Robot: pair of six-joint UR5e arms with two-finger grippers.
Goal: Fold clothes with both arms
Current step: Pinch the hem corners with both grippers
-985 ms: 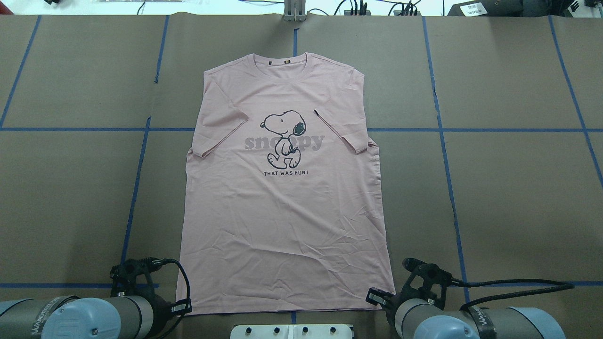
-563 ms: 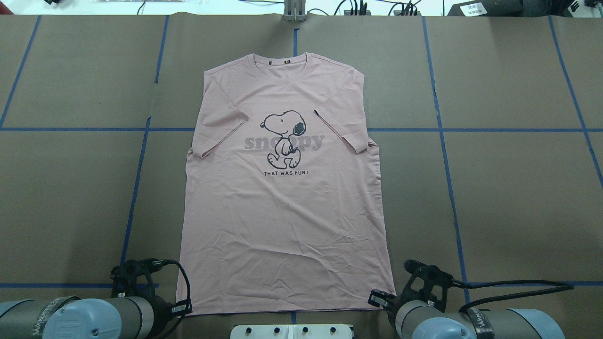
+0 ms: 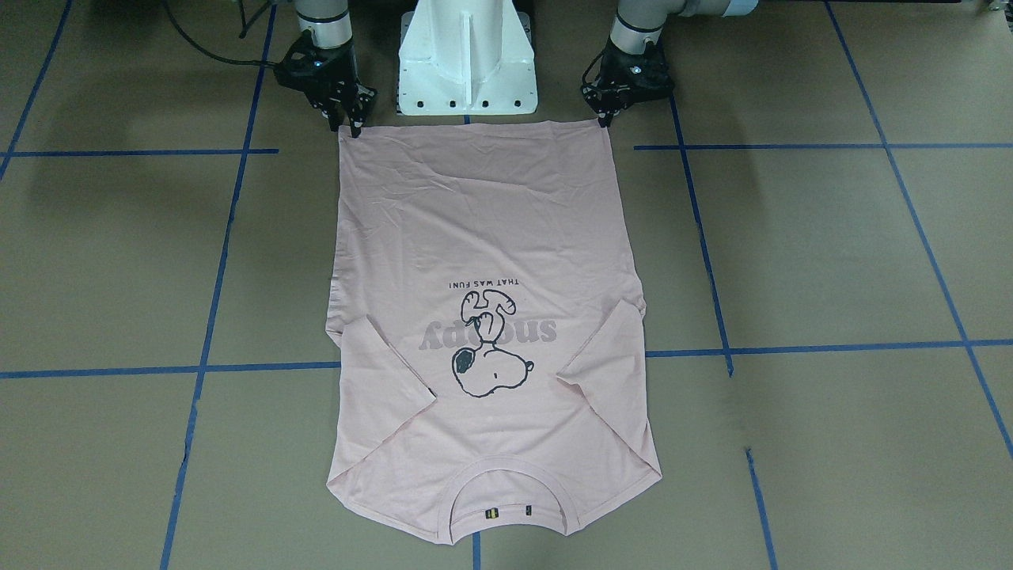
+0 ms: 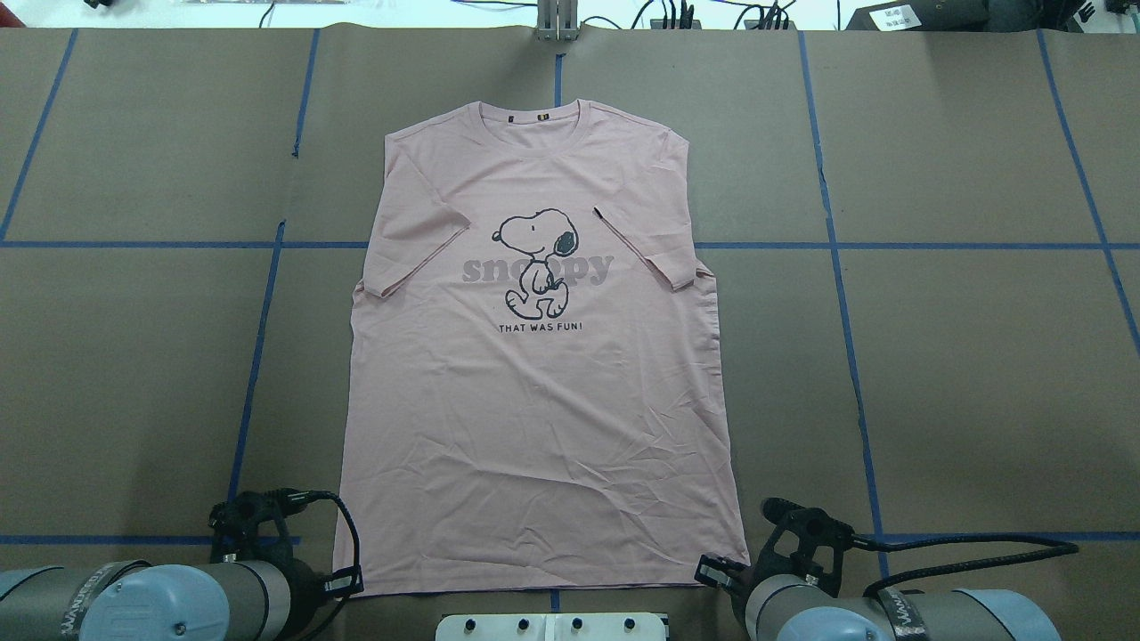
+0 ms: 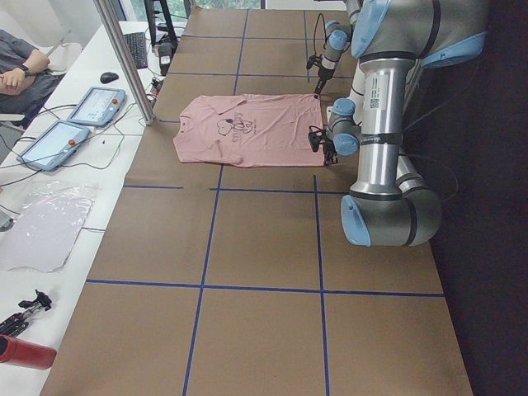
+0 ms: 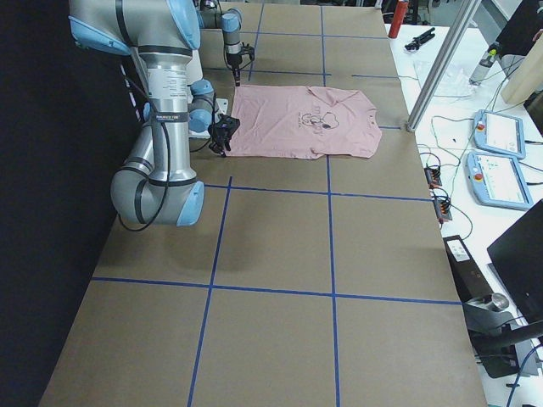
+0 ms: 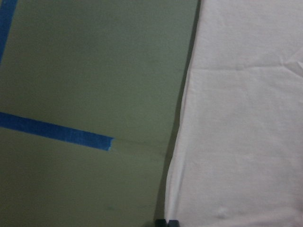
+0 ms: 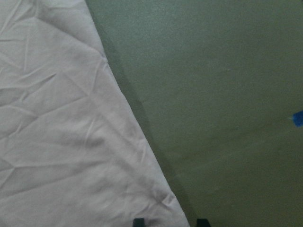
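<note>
The table is covered edge to edge in brown paper sheeting (image 4: 962,374), marked into large rectangles by blue tape lines (image 4: 935,246).

The black two-finger left gripper (image 3: 611,117) points down at the near left hem corner of the pale pink short-sleeved T-shirt (image 4: 534,427). Its wrist camera shows only two dark tips close together at the picture's lower edge, right at the cloth's border. Whether they pinch it I cannot tell.

The T-shirt lies flat, front up and lightly creased. It runs away from both grippers, with the hem nearest them and the ribbed collar farthest. The white pedestal base (image 3: 467,55) stands between the two grippers, just behind the hem.

The black two-finger right gripper (image 3: 346,123) stands at the opposite hem corner. Its fingertips (image 8: 138,222) are spread apart, and the corner of the cloth lies between them.

Beyond the collar end runs a white bench (image 5: 49,206). It carries two blue-edged handheld control tablets (image 5: 96,105), loose cables and a clear plastic bag (image 5: 45,223). A person's forearm (image 5: 16,76) rests at its far end.

Grey lettering across the chest (image 4: 538,269) reads "snoopy", behind a black-outline cartoon dog (image 4: 537,263). Below it, small black capitals (image 4: 541,329) read "THAT WAS FUN!". Two small tags (image 3: 492,513) sit inside the collar, too small to read.
</note>
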